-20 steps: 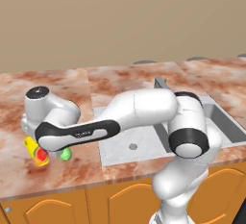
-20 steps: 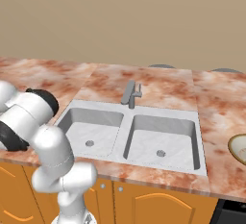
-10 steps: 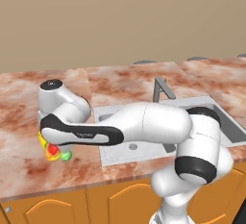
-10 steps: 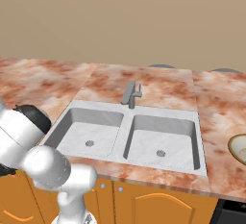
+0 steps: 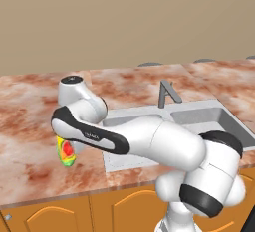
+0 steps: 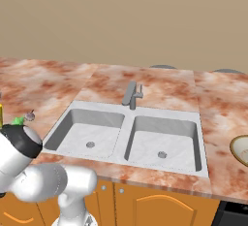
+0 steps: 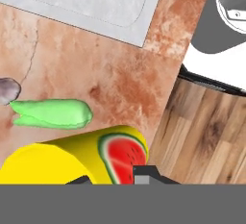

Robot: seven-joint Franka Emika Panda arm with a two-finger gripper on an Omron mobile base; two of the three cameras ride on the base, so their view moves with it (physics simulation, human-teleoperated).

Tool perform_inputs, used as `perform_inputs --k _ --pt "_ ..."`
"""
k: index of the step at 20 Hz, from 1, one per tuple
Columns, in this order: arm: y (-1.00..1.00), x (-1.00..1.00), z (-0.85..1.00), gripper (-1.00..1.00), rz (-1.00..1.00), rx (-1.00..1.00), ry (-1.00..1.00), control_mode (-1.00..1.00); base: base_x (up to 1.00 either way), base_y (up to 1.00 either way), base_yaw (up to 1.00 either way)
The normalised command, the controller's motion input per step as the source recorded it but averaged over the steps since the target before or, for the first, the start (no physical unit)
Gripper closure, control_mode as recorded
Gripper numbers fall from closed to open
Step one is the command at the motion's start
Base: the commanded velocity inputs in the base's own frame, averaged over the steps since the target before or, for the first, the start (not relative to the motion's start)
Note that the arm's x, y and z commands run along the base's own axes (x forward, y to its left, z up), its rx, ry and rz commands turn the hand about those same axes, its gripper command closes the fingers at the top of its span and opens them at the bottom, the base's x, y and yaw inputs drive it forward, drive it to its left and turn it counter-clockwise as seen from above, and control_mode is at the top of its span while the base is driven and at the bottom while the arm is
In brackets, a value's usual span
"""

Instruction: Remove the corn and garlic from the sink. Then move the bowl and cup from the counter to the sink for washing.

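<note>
Both vegetables are out: the corn (image 7: 52, 113) and garlic (image 7: 8, 90) lie on the counter (image 7: 105, 74) beside the sink (image 6: 131, 137). Your gripper (image 7: 113, 180) has since closed on the cup (image 7: 72, 158) and lifted it toward the basin; the bowl (image 6: 240, 148) waits.

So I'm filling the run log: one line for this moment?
gripper: shut on cup | corn, garlic: on counter | sink: empty | bowl: on counter
</note>
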Motion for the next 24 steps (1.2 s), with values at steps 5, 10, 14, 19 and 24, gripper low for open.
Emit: perform_inputs --k 5,10,14,19,24 --pt "-0.43 0.03 0.04 1.0 -0.06 0.01 0.0 -1.0 0.0 0.0 0.0" --pt "-0.44 0.03 0.01 1.0 0.0 0.0 0.0 -1.0 0.0 0.0 0.0" --pt "-0.42 0.11 0.01 1.0 0.0 0.0 0.0 -1.0 0.0 0.0 0.0" --pt "-0.43 0.09 0.02 1.0 0.0 0.0 0.0 -1.0 0.0 0.0 0.0" --pt "-0.42 0.11 0.0 1.0 0.0 0.0 0.0 -1.0 0.0 0.0 0.0"
